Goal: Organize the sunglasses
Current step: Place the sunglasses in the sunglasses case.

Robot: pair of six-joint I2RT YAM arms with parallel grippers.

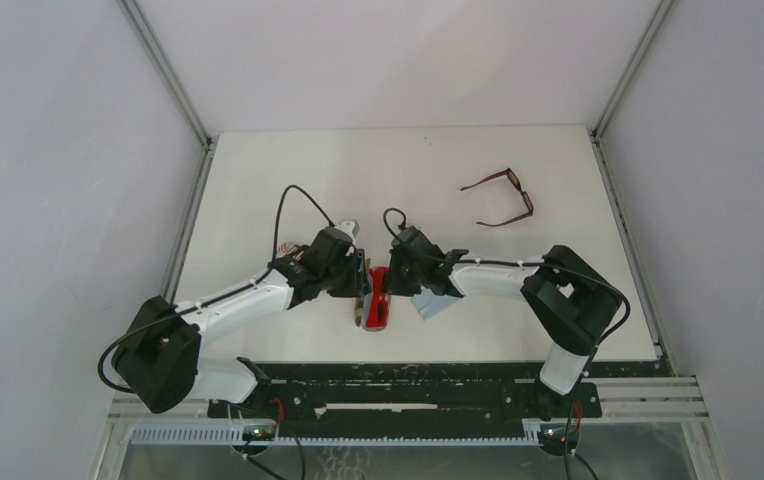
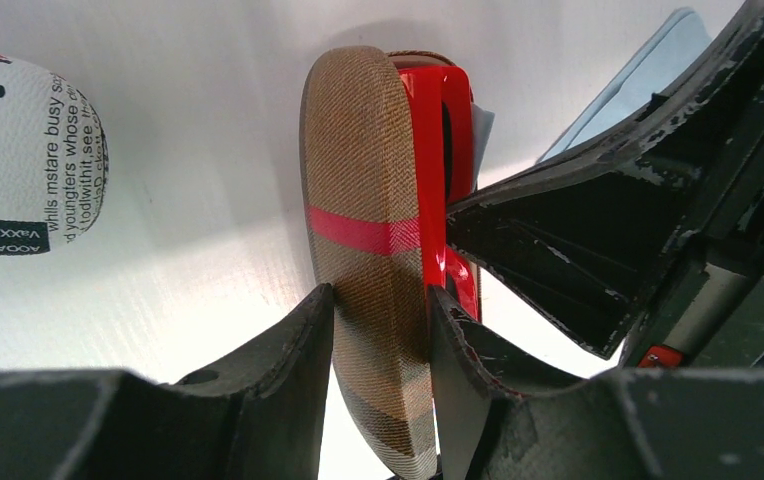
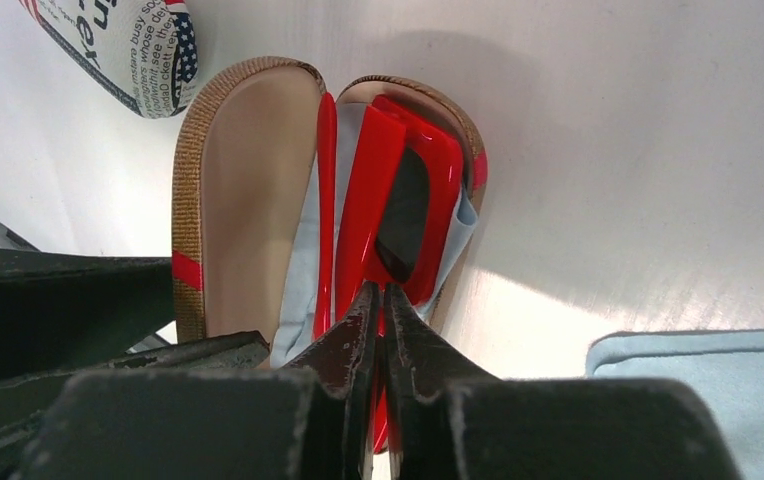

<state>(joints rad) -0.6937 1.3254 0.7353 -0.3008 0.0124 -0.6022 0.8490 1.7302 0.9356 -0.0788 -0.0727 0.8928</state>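
The red sunglasses [image 3: 373, 190] lie folded in the open brown plaid case [image 3: 248, 190] on a light blue cloth [image 3: 303, 270]. In the top view they show as a red patch [image 1: 376, 302] between both grippers. My left gripper [image 2: 378, 300] is shut on the case's upright lid [image 2: 363, 180], one finger on each side. My right gripper [image 3: 380, 292] is shut, its fingertips pressed together right against the red frame; whether a thin part sits between them I cannot see. The dark brown sunglasses [image 1: 506, 197] lie unfolded at the back right, away from both arms.
A flag-print case [image 3: 128, 40] lies just left of the brown case. A second light blue cloth [image 3: 698, 390] lies flat on the table to the right of the case, under my right wrist [image 1: 436, 305]. The table's back half holds only the brown pair.
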